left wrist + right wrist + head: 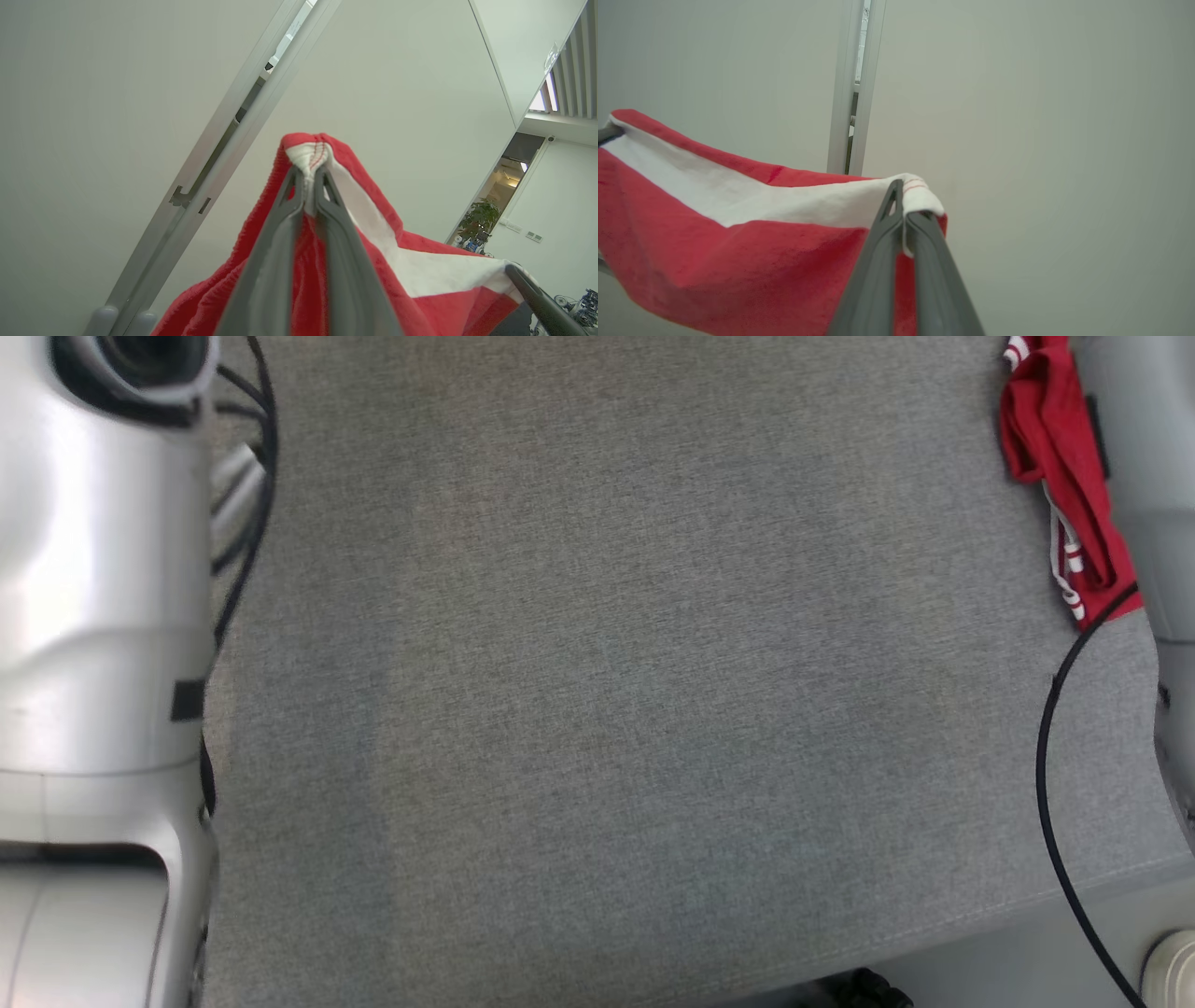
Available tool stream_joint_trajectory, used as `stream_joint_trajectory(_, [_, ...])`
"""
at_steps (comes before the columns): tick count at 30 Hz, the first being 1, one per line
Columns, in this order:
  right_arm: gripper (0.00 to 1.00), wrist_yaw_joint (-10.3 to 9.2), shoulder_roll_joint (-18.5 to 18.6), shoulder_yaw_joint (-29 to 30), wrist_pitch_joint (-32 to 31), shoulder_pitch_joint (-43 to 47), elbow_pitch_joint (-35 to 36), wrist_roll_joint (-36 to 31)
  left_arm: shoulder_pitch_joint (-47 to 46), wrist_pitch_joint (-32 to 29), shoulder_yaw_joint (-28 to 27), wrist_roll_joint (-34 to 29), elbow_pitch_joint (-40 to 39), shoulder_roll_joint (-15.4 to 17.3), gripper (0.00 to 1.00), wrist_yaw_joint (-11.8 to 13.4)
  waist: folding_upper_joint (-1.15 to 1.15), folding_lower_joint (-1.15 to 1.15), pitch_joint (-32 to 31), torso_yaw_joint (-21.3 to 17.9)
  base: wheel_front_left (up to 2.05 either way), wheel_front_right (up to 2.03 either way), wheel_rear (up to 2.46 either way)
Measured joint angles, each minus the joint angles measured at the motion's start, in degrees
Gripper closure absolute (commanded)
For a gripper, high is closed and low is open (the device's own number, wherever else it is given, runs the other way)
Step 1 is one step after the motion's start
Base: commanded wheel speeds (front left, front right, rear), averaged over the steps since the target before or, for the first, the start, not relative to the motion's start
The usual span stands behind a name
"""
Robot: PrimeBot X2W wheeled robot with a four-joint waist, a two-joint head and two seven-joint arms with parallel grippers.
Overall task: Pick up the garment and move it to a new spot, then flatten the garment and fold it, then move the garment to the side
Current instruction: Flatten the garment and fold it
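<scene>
The garment is red with a white band. In the head view another red garment lies folded at the top right, beside my pale right forearm. My left gripper is shut on a seam of the white band, with red cloth draped around both fingers. My right gripper is shut on another corner of that band, and the garment stretches away to the left between the two grips. Both grippers point up toward a pale wall. The other arm's finger shows at the lower right of the left wrist view.
A grey cloth-covered table lies below, its front edge at the lower right. A black cable loops over the table's right side. My left forearm stands along the left edge. A metal rail runs up the wall.
</scene>
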State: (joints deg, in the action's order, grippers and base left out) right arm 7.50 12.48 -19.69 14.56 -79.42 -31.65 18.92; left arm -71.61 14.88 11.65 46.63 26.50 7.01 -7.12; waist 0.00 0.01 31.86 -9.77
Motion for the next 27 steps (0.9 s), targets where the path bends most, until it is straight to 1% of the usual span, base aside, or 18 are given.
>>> stream_joint_trajectory(2, [1.0,0.0,1.3,-2.6,0.2,3.6,-0.7,0.0,4.1,0.1,1.8,-0.2,0.7,-0.1,1.0,-0.2,0.0,0.0,0.5,0.9,0.0,0.0,0.0])
stream_joint_trajectory(4, [1.0,0.0,2.5,-5.0,0.2,7.0,-1.0,0.6,7.6,0.1,3.5,0.4,-0.3,0.0,1.0,-0.2,0.0,0.0,0.6,1.7,0.0,0.0,0.0])
stream_joint_trajectory(6, [1.0,0.0,4.1,-7.0,-0.1,10.7,-0.6,2.0,11.3,0.1,4.8,1.5,-1.9,0.1,1.0,-0.2,0.0,0.0,0.4,2.6,0.0,0.0,0.0])
stream_joint_trajectory(8, [1.0,0.0,6.3,-9.3,-1.6,15.2,0.8,4.0,16.3,0.1,7.1,2.5,-3.2,1.0,1.0,-0.2,0.0,0.0,-0.4,3.3,0.0,0.0,0.0])
stream_joint_trajectory(11, [1.0,0.04,9.1,-12.6,-5.1,22.4,5.0,8.5,23.6,0.1,10.6,3.6,-4.6,3.2,1.0,-0.2,0.0,-0.01,-2.0,4.0,0.0,0.0,0.0])
stream_joint_trajectory(15, [1.0,0.03,14.2,-15.0,-11.3,32.5,12.8,13.4,33.1,0.2,13.8,4.6,-5.3,6.2,1.0,-0.2,0.0,-0.02,-5.2,4.5,0.0,0.0,0.0])
stream_joint_trajectory(17, [1.0,0.03,16.2,-15.2,-14.7,37.5,16.5,15.8,37.4,0.1,14.9,3.4,-4.9,7.9,1.0,-0.2,0.0,-0.02,-7.1,4.6,0.0,0.0,0.0])
stream_joint_trajectory(18, [1.0,0.03,16.9,-14.4,-16.6,40.6,18.5,17.9,39.9,0.2,14.8,3.5,-4.7,8.3,1.0,-0.2,0.0,-0.02,-8.1,4.6,0.0,0.0,0.0])
stream_joint_trajectory(21, [1.0,0.03,18.6,-12.3,-22.6,49.5,22.9,21.8,46.9,0.1,15.1,3.2,-4.4,8.3,1.0,0.1,0.0,-0.02,-11.2,4.8,0.0,0.0,0.0])
stream_joint_trajectory(24, [1.0,0.04,19.2,-11.0,-29.1,58.7,27.1,24.0,53.4,0.1,14.7,2.6,-5.9,8.5,1.0,1.1,0.0,-0.02,-14.2,5.0,0.0,0.0,0.0])
stream_joint_trajectory(27, [1.0,0.03,19.3,-9.4,-35.3,66.8,30.5,23.9,59.6,0.1,14.6,2.0,-8.4,8.5,1.0,2.3,0.0,-0.02,-17.0,5.4,0.0,0.0,0.0])
